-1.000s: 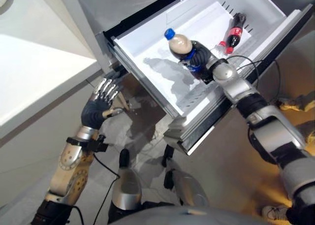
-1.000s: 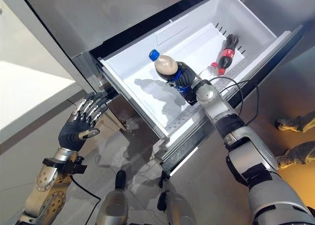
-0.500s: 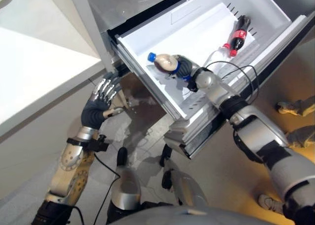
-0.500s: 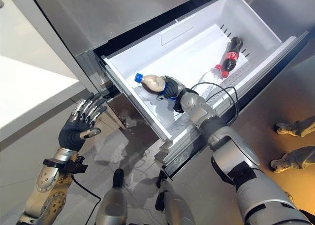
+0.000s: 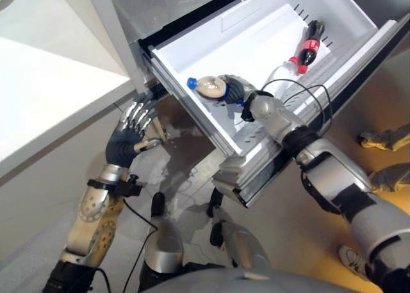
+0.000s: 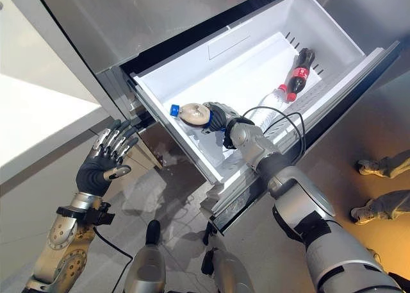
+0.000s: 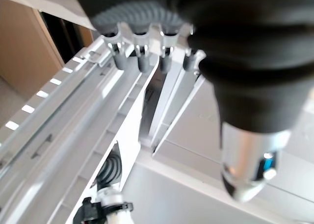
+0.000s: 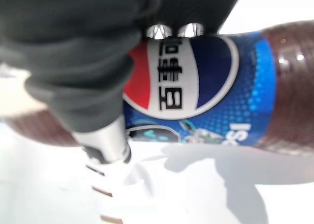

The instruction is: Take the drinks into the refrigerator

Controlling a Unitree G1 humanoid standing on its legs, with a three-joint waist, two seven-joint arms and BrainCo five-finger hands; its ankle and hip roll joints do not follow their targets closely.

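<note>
Cola bottle held low in the open fridge drawer

The right hand point(image 6: 216, 115) grips the blue-capped bottle point(image 6: 189, 113), lying on its side, probably touching the drawer point(image 6: 211, 49) floor. A red-labelled bottle point(image 6: 297, 72) lies at the far end. The left hand point(image 6: 102, 161) hangs relaxed outside.

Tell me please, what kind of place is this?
Probably a kitchen. A steel refrigerator stands with its white drawer pulled out, drink bottles lie inside, and a pale countertop is beside it. The right robot hand holds a blue-capped cola bottle in the drawer.
</note>
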